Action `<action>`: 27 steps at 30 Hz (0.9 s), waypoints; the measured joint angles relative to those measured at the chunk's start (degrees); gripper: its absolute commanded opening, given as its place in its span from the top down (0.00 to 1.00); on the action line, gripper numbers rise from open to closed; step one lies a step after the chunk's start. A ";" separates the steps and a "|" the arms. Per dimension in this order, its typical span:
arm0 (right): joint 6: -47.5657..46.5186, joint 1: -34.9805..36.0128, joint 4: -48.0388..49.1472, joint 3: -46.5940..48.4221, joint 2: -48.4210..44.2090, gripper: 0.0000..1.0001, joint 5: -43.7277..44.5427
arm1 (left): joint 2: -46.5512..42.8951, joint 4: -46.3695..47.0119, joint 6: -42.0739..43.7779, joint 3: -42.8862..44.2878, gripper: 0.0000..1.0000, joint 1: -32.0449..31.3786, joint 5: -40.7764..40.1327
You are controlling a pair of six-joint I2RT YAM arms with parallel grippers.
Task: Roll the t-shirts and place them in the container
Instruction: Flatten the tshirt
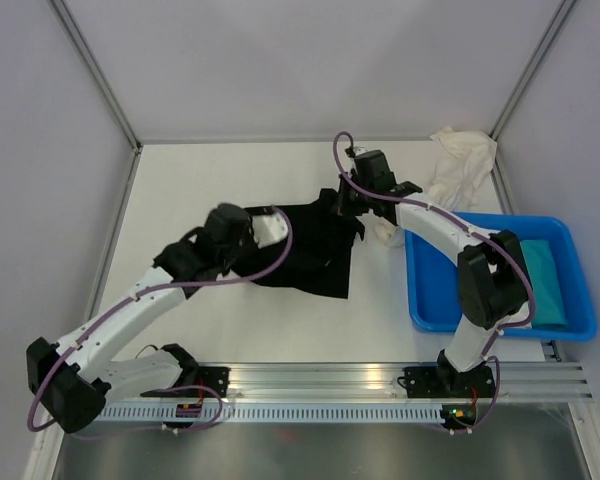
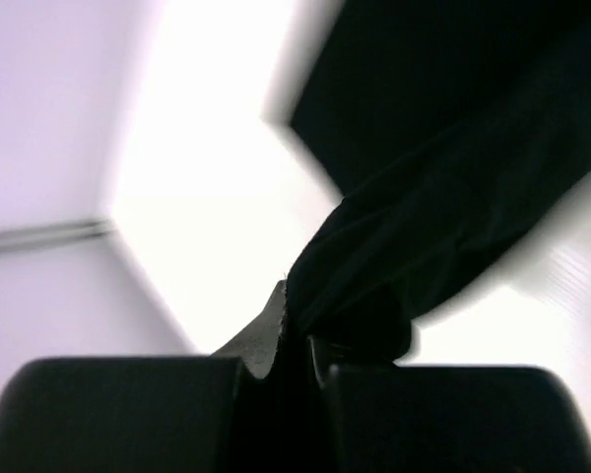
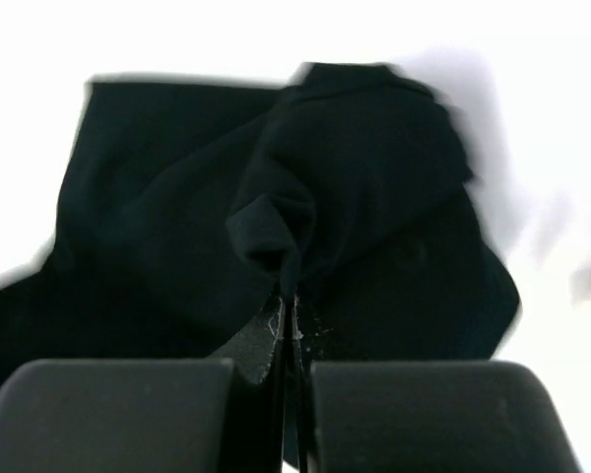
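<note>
Top external: the black t-shirt [image 1: 315,250] stretches 9-to-3 o'clock between left gripper [image 1: 279,220] and right gripper [image 1: 341,202], each pinched onto an edge, body trailing toward 6.

The black t-shirt [image 1: 315,250] lies between the left gripper [image 1: 277,222] and the right gripper [image 1: 342,203]. A teal t-shirt [image 1: 545,280] rests in the blue bin [image 1: 435,292].

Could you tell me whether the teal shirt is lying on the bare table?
No, the teal shirt lies inside the blue bin, apart from the black shirt on the table.
</note>
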 measured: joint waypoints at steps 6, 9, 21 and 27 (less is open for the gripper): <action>-3.48 10.93 -1.29 3.15 -3.67 1.00 -5.01 | 2.73 9.84 2.08 27.17 0.98 8.85 -17.31; -3.72 16.70 -0.09 3.58 -7.74 1.00 -9.77 | 6.93 12.61 2.32 43.71 0.98 9.07 -21.86; -1.55 26.75 10.91 -0.33 -22.14 1.00 -19.34 | 20.22 30.25 12.85 62.53 0.98 10.82 -24.79; 5.09 19.71 13.11 -12.41 -22.36 1.00 -16.48 | 35.87 26.47 9.49 57.18 0.81 13.33 -18.97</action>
